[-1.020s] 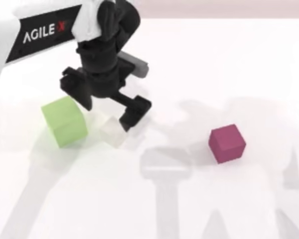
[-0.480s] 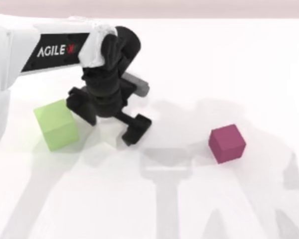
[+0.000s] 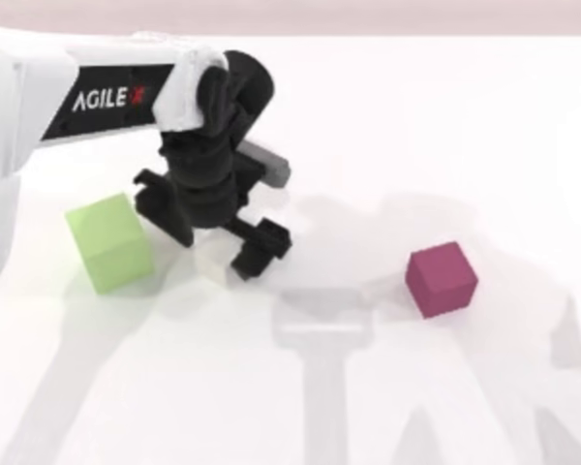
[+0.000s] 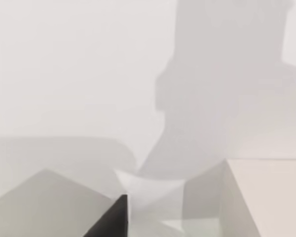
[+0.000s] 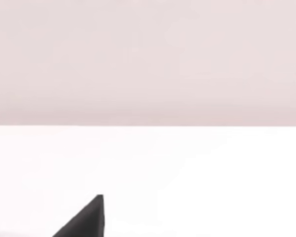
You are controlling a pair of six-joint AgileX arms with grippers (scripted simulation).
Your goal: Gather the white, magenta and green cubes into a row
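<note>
Off-white cube [image 3: 215, 258] between left tool [image 3: 216, 236] fingers, spread, not yet clenched.
Just right of green cube [image 3: 108, 242]; magenta cube [image 3: 442, 278] well apart rightward.

Green cube [image 3: 109, 242] lime; magenta cube [image 3: 442, 278] dark; white cube [image 3: 214, 257] off-white.

A plain white table [image 3: 484, 126] is taking up nearly the whole top view, with soft grey shadows [image 3: 320, 320] lying across its near part. Along the far edge a pale pinkish backdrop [image 3: 416, 15] is showing, and it is filling the upper half of the right wrist view [image 5: 148, 59].
</note>
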